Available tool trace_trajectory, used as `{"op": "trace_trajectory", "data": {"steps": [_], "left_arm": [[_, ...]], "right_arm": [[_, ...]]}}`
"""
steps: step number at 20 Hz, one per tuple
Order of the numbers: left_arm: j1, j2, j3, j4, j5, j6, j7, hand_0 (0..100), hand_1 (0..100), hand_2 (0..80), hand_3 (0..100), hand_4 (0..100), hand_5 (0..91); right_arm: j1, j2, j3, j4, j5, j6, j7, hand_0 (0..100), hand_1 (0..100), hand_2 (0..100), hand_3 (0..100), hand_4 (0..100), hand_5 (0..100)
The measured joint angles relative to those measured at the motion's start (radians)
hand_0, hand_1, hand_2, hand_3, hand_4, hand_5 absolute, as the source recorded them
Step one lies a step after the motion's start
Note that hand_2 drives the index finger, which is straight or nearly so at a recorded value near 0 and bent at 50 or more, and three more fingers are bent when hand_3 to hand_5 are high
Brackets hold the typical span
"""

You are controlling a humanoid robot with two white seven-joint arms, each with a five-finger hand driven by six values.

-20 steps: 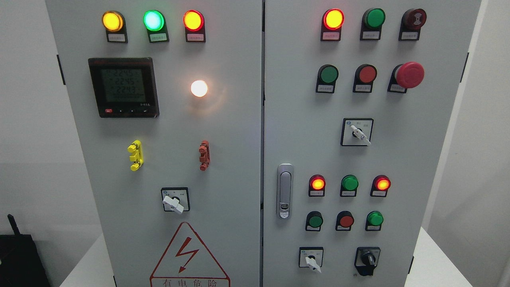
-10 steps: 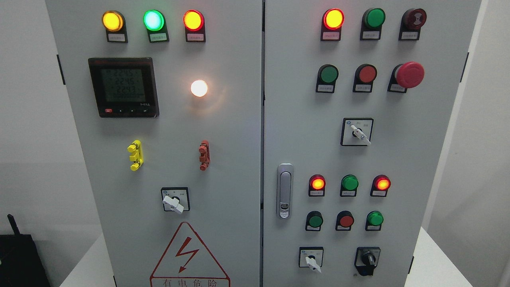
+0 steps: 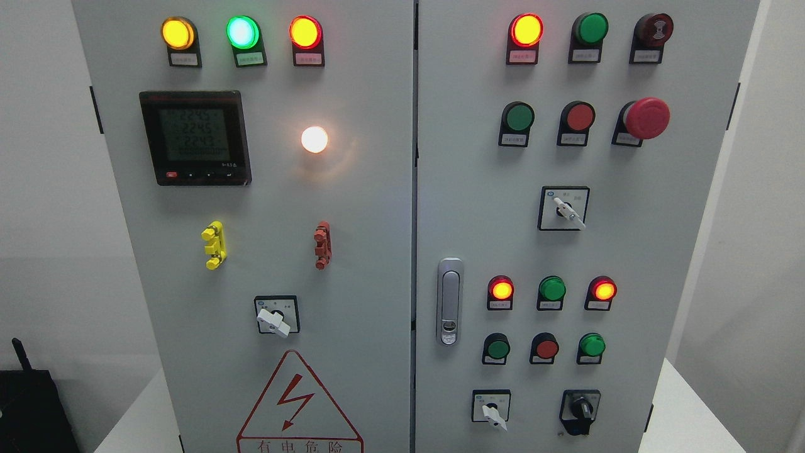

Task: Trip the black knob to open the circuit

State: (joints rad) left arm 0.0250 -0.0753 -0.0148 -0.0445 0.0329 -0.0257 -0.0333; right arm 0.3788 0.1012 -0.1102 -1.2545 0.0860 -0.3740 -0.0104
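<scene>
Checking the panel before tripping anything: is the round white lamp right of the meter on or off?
On. The white lamp glows brightly and casts a warm halo on the grey door around it.

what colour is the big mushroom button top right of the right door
Red; the mushroom button shows clearly in the head view.

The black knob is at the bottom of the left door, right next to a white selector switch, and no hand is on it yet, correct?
Not quite: the head view shows the black knob at the bottom of the right door, not the left. It does sit beside a white selector switch, and no hand touches it.

Bright even light, sharp focus, white lamp glaring on cabinet
</scene>
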Motion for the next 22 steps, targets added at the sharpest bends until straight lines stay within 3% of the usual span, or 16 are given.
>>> {"op": "trace_trajectory", "data": {"steps": [4, 12, 22], "left_arm": [[0.000, 0.000, 0.000, 0.000, 0.000, 0.000, 0.000, 12, 39, 0.0, 0, 0, 0.0], [0.000, 0.000, 0.000, 0.000, 0.000, 0.000, 0.000, 12, 39, 0.0, 0, 0, 0.0], [0.000, 0.000, 0.000, 0.000, 0.000, 0.000, 0.000, 12, 39, 0.0, 0, 0, 0.0]], "right_arm": [[0.001, 0.000, 0.014, -0.050, 0.000, -0.023, -0.002, 0, 0, 0, 61, 41, 27], [0.007, 0.000, 0.044, -0.198, -0.054, -0.026, -0.012, 0, 0, 0, 76, 67, 61], [0.003, 0.000, 0.062, -0.333, -0.055, -0.020, -0.041, 0, 0, 0, 97, 84, 85]]}}
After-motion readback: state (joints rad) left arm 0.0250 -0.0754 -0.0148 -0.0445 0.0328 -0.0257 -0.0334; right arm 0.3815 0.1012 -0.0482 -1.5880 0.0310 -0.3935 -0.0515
